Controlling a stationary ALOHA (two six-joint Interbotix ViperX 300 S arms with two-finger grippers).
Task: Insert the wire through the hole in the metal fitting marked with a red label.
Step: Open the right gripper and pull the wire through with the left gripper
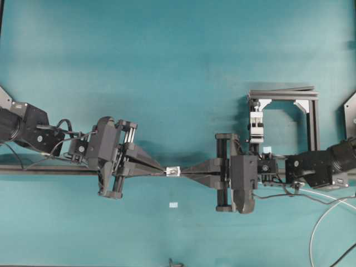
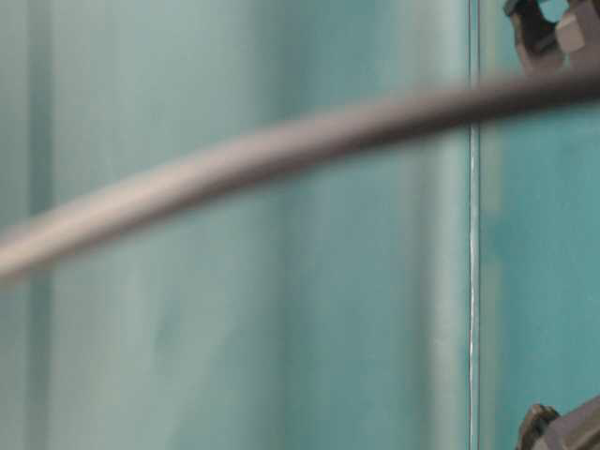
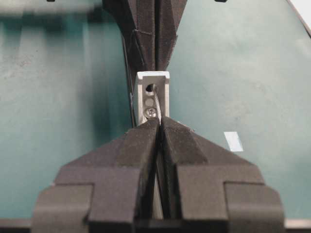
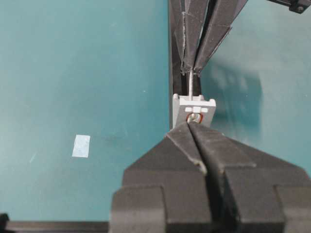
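Note:
The small silvery metal fitting (image 1: 173, 172) sits mid-table between my two grippers, whose tips meet it from either side. In the right wrist view its near face (image 4: 194, 109) carries a red ring around the hole (image 4: 195, 118). My right gripper (image 4: 193, 124) is shut on the wire right at that hole. Beyond the fitting, the thin pale wire (image 4: 191, 85) comes out and runs into my left gripper (image 4: 191, 72). In the left wrist view the wire (image 3: 154, 104) leaves the hole (image 3: 150, 89) and enters my left gripper (image 3: 159, 119), shut on it.
A black rail (image 1: 44, 169) runs across the table under both arms. A black metal frame (image 1: 311, 119) with a white clamp block (image 1: 256, 125) stands at the back right. A white tape patch (image 1: 173, 205) lies in front. A blurred dark cable (image 2: 281, 150) crosses the table-level view.

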